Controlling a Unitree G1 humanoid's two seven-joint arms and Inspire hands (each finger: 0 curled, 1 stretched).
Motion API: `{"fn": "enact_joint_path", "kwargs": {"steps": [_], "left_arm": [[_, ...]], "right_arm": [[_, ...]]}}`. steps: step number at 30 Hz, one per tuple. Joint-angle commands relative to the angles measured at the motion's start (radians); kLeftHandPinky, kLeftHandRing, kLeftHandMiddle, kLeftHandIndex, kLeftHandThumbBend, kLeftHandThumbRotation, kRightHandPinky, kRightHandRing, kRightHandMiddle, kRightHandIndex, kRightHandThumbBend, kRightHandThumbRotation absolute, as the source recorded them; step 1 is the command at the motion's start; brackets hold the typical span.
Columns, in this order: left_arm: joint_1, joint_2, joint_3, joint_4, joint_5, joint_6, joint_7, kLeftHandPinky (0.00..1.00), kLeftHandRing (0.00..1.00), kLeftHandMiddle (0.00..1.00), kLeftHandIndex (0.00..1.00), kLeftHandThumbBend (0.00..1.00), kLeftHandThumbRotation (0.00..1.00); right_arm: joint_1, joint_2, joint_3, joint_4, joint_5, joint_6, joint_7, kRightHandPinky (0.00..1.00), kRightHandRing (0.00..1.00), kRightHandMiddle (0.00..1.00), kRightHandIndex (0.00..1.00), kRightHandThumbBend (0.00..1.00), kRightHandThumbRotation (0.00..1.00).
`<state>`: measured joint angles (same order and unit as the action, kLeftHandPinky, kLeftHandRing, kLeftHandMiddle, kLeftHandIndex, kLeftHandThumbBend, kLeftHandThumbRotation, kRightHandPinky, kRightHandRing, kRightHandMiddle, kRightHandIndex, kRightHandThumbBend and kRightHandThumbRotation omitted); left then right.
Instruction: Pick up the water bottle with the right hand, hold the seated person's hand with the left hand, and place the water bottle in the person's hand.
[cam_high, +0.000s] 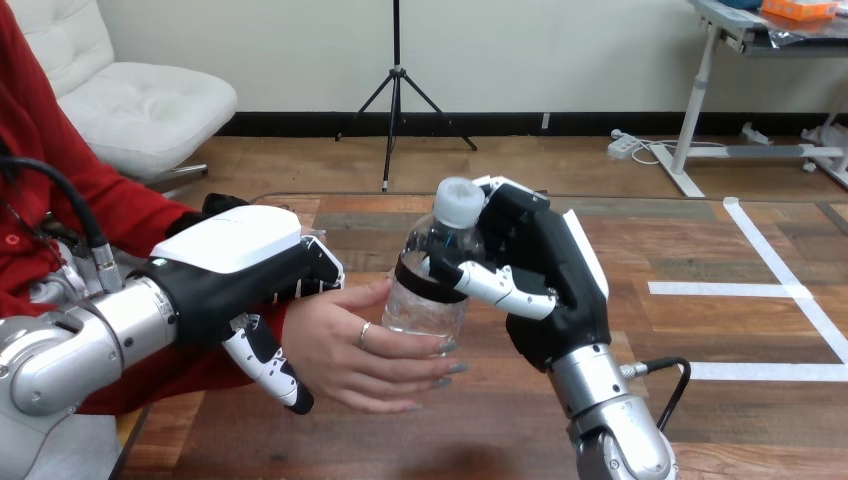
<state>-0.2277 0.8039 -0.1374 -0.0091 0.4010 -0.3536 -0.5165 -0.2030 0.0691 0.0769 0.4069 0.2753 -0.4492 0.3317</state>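
Over the table (700, 250), my right hand (550, 270) grips the water bottle (430, 290), which is set against the person's hand (350, 345) at its seven o'clock. My left hand (235, 265) curls round the person's wrist (300, 325) — I judge only the release remains.

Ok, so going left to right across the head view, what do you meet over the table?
left hand, curled round the person's wrist → person's hand, turned on its side → water bottle, against the person's fingers → right hand, gripping the bottle
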Motion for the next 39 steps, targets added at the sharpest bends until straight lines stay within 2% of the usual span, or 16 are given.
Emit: {"fn": "enact_joint_path", "kwargs": {"steps": [1,10,14,26,39], "left_arm": [[-0.116,-0.032,0.042,-0.123,-0.059,-0.005,0.008,0.28,0.33,0.4,0.4,0.96,0.0],[-0.122,-0.039,0.044,-0.116,-0.061,-0.011,0.004,0.28,0.33,0.39,0.4,0.95,0.0],[-0.125,-0.042,0.042,-0.108,-0.061,-0.023,0.009,0.28,0.33,0.4,0.4,0.94,0.0],[-0.123,-0.054,0.035,-0.115,-0.066,-0.009,0.004,0.3,0.35,0.41,0.41,0.92,0.0],[-0.124,-0.067,0.026,-0.113,-0.058,0.005,-0.005,0.3,0.35,0.4,0.41,0.92,0.0]], "right_arm": [[-0.068,0.151,0.04,0.012,-0.002,-0.05,-0.015,0.35,0.39,0.44,0.45,0.83,0.0],[-0.029,0.182,0.084,-0.009,0.006,-0.032,-0.025,0.35,0.39,0.44,0.45,0.82,0.0],[-0.016,0.189,0.106,-0.01,0.003,-0.046,-0.026,0.35,0.39,0.44,0.44,0.83,0.0],[0.024,0.192,0.155,-0.041,0.02,-0.026,-0.02,0.37,0.4,0.43,0.44,0.85,0.0],[0.049,0.188,0.187,-0.056,0.037,-0.03,-0.005,0.37,0.39,0.43,0.44,0.86,0.0]]}}
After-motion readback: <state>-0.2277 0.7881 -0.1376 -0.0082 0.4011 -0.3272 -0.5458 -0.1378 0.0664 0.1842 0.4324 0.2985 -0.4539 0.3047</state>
